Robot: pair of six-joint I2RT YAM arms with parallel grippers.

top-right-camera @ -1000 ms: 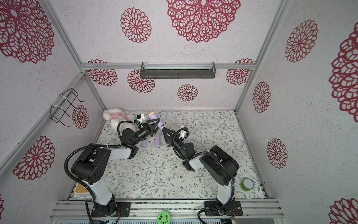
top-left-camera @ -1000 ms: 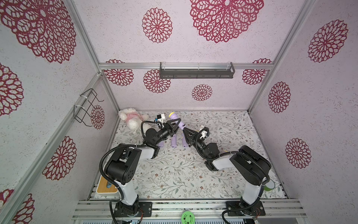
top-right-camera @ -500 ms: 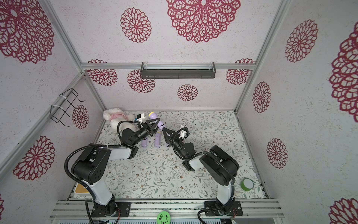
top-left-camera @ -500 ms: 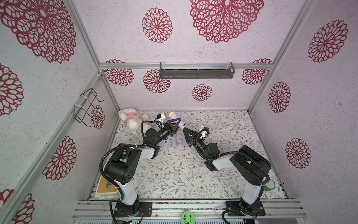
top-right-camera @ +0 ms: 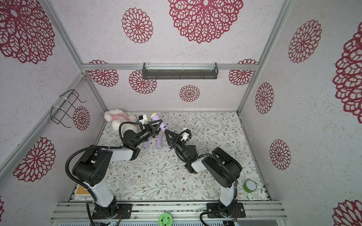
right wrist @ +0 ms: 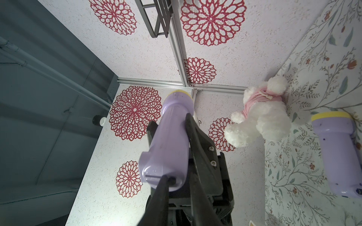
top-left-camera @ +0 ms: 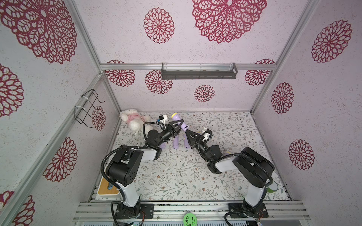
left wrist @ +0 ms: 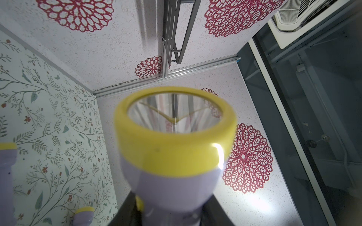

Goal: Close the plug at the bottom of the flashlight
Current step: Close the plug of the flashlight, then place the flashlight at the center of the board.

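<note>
A purple flashlight (top-left-camera: pixel 181 123) with a yellow head is held slanting above the back of the table, its head toward the back wall. My left gripper (top-left-camera: pixel 177 126) is shut on its barrel, and in the left wrist view the yellow-rimmed lens (left wrist: pixel 175 115) fills the middle. My right gripper (top-left-camera: pixel 187 132) is shut, and its fingertip (right wrist: pixel 166 178) touches the flashlight's bottom end face (right wrist: pixel 156 174). A dark spot shows there beside a slot, but the plug cannot be made out. Both top views show the two grippers meeting at the flashlight (top-right-camera: pixel 161 125).
At least three more purple flashlights (top-left-camera: pixel 176 142) (top-left-camera: pixel 163 145) lie on the flowered table under the grippers. A white plush toy (top-left-camera: pixel 133 120) sits at the back left. A wire basket (top-left-camera: pixel 88 109) hangs on the left wall, a dark shelf (top-left-camera: pixel 198 73) on the back wall. A green tape roll (top-right-camera: pixel 249 185) lies front right.
</note>
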